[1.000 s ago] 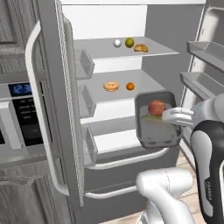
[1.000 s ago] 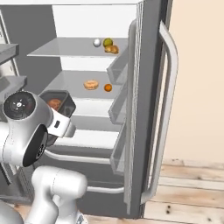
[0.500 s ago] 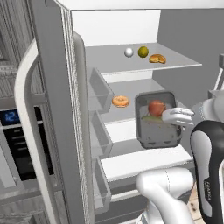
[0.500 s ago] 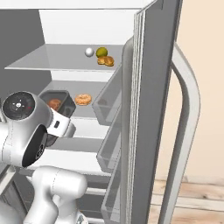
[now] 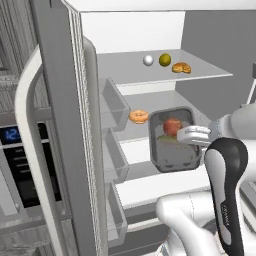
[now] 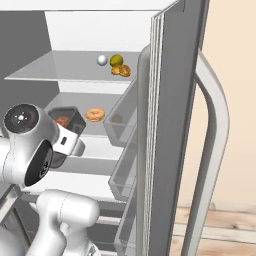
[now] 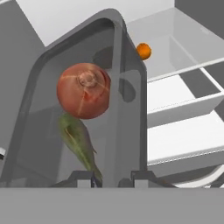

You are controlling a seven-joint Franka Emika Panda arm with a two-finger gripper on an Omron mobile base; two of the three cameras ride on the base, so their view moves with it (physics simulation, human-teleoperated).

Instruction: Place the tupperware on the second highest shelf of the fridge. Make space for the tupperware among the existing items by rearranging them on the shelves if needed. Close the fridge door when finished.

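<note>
The tupperware (image 5: 172, 140) hangs in the open fridge (image 5: 150, 30), clamped by its rim in the gripper (image 7: 113, 177), tipped on edge with its open face outward, level with the second highest shelf (image 5: 150, 102). I'd say it is held short of the pane because the bagel ring (image 5: 138, 116) and small orange (image 7: 143, 51) sit there.

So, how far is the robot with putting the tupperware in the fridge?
Done: the fridge door is open, and the gripper holds the tupperware tilted, in front of the second highest shelf. In hand: carrying the tub in toward that shelf, where a bagel-like ring and a small orange already lie. Left: set it down, shifting items if space is short, release, and close the door.
</note>
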